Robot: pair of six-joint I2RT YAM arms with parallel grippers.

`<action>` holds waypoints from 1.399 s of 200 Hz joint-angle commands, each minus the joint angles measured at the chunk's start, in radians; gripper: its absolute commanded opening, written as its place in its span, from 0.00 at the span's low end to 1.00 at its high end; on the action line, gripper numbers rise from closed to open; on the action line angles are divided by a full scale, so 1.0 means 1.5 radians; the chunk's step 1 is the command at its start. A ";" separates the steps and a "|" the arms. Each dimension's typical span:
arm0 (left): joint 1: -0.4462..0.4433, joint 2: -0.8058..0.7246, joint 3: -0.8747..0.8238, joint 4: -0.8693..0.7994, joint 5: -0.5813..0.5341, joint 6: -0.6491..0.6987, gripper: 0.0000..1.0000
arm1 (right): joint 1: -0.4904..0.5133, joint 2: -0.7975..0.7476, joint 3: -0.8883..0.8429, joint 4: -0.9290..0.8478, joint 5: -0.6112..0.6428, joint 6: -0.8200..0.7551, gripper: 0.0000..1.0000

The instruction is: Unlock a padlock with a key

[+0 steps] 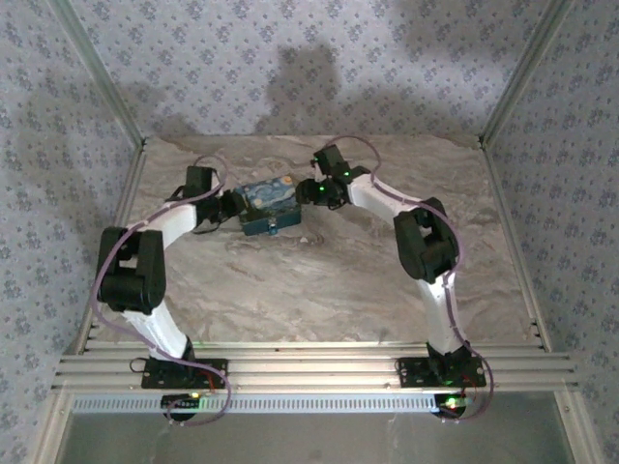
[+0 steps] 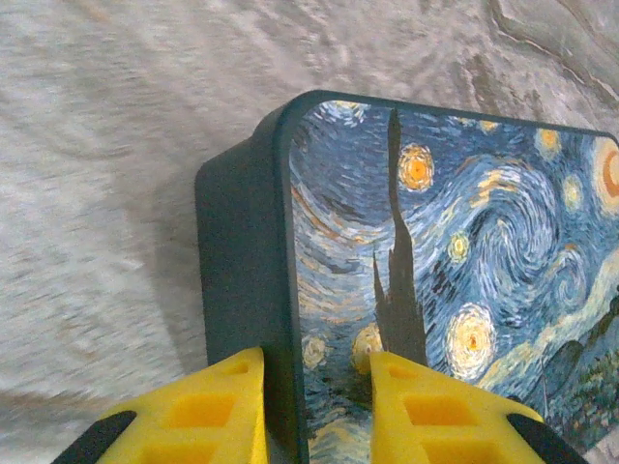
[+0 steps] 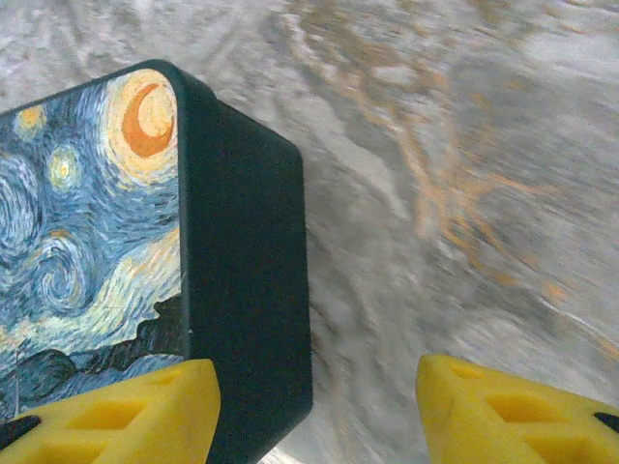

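Observation:
A flat box with a dark teal rim and a swirling blue-and-yellow night-sky print on its face is held up over the back middle of the table. My left gripper is at the box's left end. In the left wrist view its yellow fingers pinch that end of the box, one on the dark wall and one on the printed face, so the left gripper is shut on it. My right gripper is at the right end. It stands open, straddling the box's dark wall. The padlock hangs on the box's front wall; the key is hidden.
The marble-patterned table stretches bare in front of the box. Patterned walls with metal frame posts close in the back and both sides. Both arms reach inward from their bases at the near edge.

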 commanded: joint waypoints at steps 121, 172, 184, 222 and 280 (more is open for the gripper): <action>-0.147 0.224 0.330 -0.232 -0.065 0.017 0.44 | -0.171 -0.144 -0.060 -0.151 0.001 -0.050 0.66; -0.163 0.141 0.336 -0.292 -0.122 0.079 0.50 | -0.242 -0.263 -0.198 -0.161 0.047 -0.021 0.66; -0.179 0.132 0.341 -0.298 -0.131 0.083 0.50 | -0.259 -0.299 -0.248 -0.137 0.050 -0.011 0.66; -0.266 0.166 0.424 -0.328 -0.178 0.080 0.50 | -0.300 -0.357 -0.311 -0.151 0.028 -0.004 0.65; -0.399 0.413 0.803 -0.471 -0.217 0.094 0.49 | -0.345 -0.541 -0.536 -0.150 -0.005 0.024 0.66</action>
